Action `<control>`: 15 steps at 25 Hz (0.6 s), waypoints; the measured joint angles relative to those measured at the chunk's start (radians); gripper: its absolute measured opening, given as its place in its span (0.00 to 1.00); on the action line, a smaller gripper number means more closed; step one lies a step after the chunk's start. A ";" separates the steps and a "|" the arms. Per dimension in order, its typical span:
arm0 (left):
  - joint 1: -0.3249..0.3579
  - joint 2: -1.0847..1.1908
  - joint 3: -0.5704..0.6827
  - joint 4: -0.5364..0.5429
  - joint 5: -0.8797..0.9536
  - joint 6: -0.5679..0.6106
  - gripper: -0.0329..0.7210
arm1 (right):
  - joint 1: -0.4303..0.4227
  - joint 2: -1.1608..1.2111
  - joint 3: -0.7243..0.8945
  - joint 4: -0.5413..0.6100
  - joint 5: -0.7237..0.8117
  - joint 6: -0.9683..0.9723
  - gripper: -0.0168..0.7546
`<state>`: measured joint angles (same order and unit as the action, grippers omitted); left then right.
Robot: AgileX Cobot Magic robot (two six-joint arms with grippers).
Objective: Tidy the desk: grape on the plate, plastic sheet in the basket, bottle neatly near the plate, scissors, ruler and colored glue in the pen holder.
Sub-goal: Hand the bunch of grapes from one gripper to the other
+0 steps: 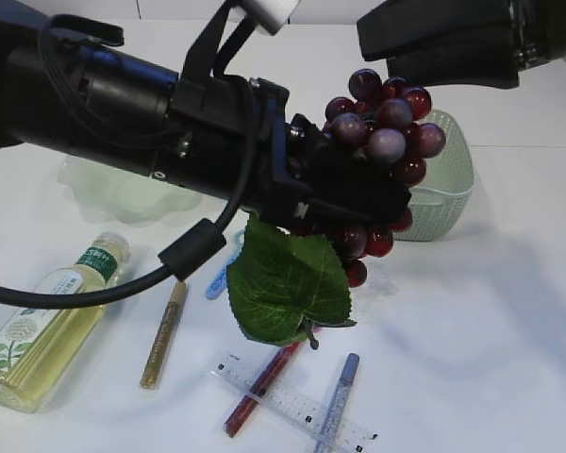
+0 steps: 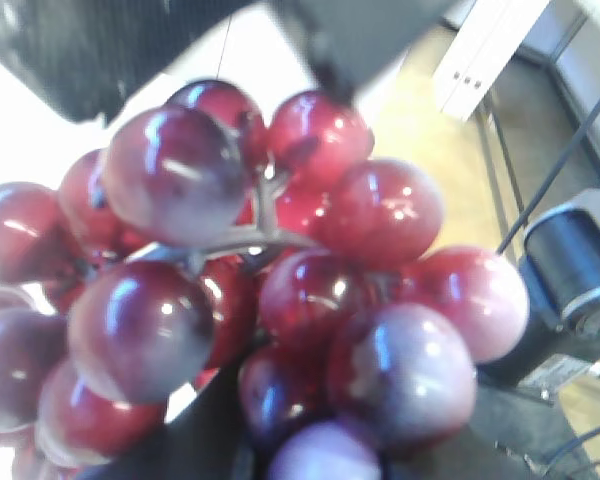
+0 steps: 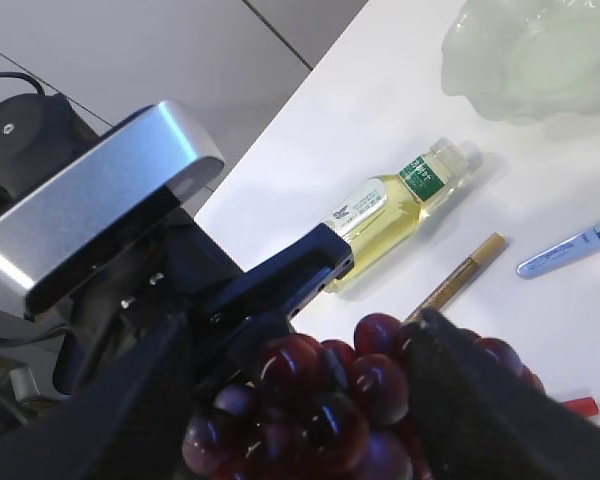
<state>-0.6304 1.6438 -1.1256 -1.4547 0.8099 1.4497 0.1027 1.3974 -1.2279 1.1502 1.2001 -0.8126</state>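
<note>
In the exterior view the black left tool (image 1: 358,203) is closed on a bunch of dark red plastic grapes (image 1: 382,127) with a broad green leaf (image 1: 288,278), holding it in the air above the white table (image 1: 509,311), in front of the pale green slotted plastic basket (image 1: 448,184). The right tool is open just above the grapes, at the top right. On the table lie a translucent pale green scalloped plate (image 1: 123,193) at the left, a clear bottle of yellow liquid with a green label (image 1: 52,316) on its side, a gold glitter glue pen (image 1: 165,332), a red glue pen (image 1: 261,379) and a silvery blue glue pen (image 1: 337,401) beside a clear plastic ruler (image 1: 292,406), and a bit of light blue scissors (image 1: 222,274) shows behind the leaf. The left wrist view is filled by the glossy grapes (image 2: 250,290), blurred and very close, with the tool's dark parts at the edges. In the right wrist view the right tool (image 3: 300,385) stands with its two dark fingers (image 3: 475,400) spread wide on either side of the grapes (image 3: 340,395), not clamped on them, while the left tool (image 3: 290,285) holds the bunch from the left; beyond lie the bottle (image 3: 400,205), the gold pen (image 3: 460,275) and the plate (image 3: 535,55).
</note>
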 joint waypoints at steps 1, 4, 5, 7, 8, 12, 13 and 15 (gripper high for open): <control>0.000 0.000 0.000 0.010 0.000 -0.007 0.23 | 0.000 0.000 0.000 0.000 -0.005 0.000 0.70; 0.000 0.000 0.000 0.021 -0.002 -0.016 0.23 | 0.000 0.000 0.000 0.000 -0.008 0.000 0.70; 0.000 0.000 0.000 0.024 -0.002 -0.018 0.23 | 0.000 0.000 0.000 0.000 -0.009 0.000 0.70; 0.000 0.000 0.000 0.030 -0.004 -0.021 0.23 | 0.000 0.000 0.000 0.000 -0.011 0.000 0.70; 0.000 0.000 0.000 0.035 -0.004 -0.023 0.23 | 0.000 0.000 0.000 0.000 -0.012 0.000 0.70; 0.000 0.000 0.000 0.072 -0.018 -0.048 0.23 | 0.000 0.000 0.000 -0.005 -0.029 0.001 0.70; 0.000 0.000 0.000 0.085 -0.020 -0.059 0.23 | 0.000 0.000 0.000 -0.011 -0.033 0.001 0.70; 0.000 0.000 0.000 0.121 -0.024 -0.089 0.23 | 0.000 0.000 0.000 -0.037 -0.043 0.001 0.70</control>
<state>-0.6304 1.6438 -1.1256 -1.3332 0.7860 1.3604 0.1027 1.3974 -1.2279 1.1135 1.1569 -0.8120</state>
